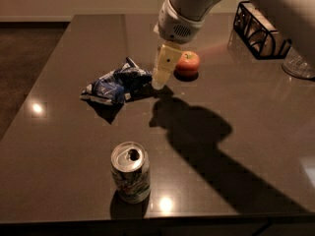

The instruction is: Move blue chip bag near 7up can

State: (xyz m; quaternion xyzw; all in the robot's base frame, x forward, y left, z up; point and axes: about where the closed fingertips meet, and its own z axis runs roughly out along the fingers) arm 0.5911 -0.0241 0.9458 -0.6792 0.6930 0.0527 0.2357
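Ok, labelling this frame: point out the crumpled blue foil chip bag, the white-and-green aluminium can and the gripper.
Blue chip bag (115, 85), camera view, foil's middle.
Aluminium can (130, 173), camera view, printed side.
Gripper (158, 82), camera view, lower tip, just beside the bag.

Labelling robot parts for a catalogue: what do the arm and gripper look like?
The gripper, close beside the blue chip bag, is a pale cream tapering block with one small dark spot. The arm above is smooth, white and rounded, with a dotted round vent. No cables show.

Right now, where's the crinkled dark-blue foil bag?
In the camera view, the blue chip bag lies left of centre on the dark table, behind the white-and-green can; the gripper hangs just right of it.
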